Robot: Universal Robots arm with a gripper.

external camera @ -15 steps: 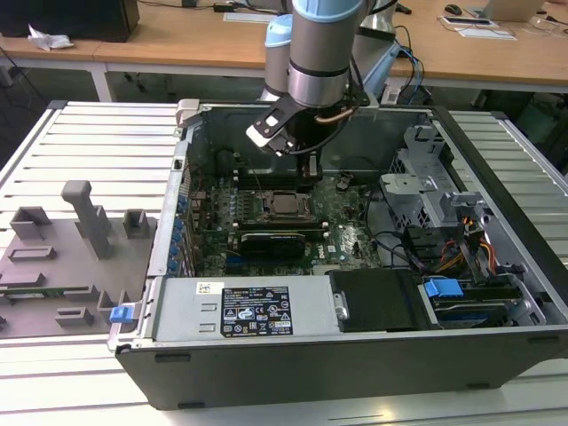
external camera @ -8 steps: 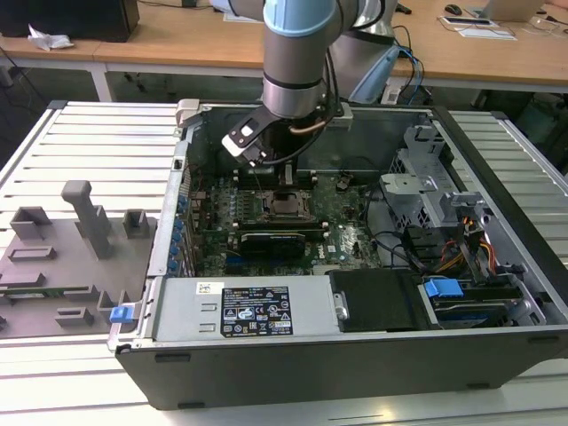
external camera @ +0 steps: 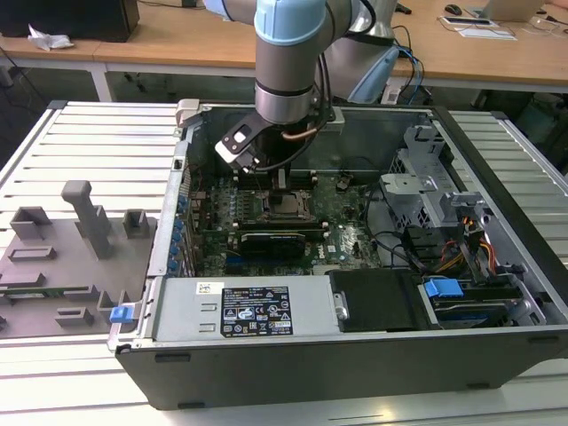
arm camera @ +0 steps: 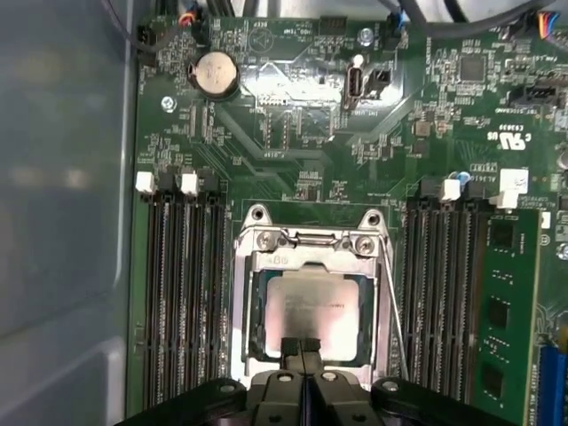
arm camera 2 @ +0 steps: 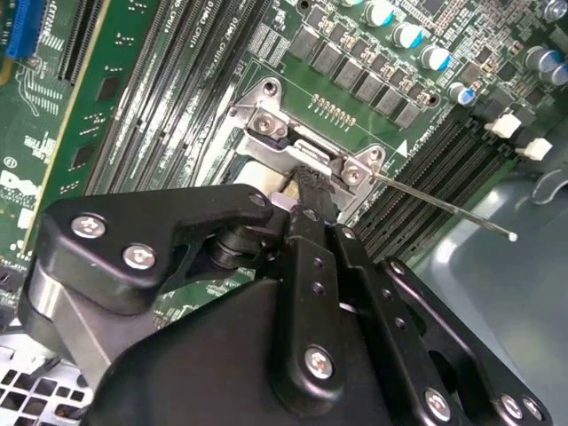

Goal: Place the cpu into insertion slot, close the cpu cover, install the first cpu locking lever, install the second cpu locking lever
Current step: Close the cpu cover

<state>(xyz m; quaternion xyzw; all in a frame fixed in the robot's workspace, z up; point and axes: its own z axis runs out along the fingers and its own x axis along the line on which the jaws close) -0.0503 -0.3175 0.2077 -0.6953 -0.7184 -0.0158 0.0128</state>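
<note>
Cpu (external camera: 286, 206) seated mid-frame in exterior view, cpu cover (arm camera: 311, 253) looks down; claw (arm camera: 300, 346) pressed together at its edge; locking lever (arm camera 2: 444, 206) apparently unlatched.

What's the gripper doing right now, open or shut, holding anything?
Gripper: shut, nothing visibly held, down at the edge of the cpu cover, which lies around the seated cpu.

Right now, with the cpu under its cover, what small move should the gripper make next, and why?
Probably slide the gripper sideways onto the free locking lever and press it down. The cpu sits flat under the closed cpu cover, the shut fingertips rest at the cover's edge, and the lever's rod sticks out, unlatched, beside it.
</note>
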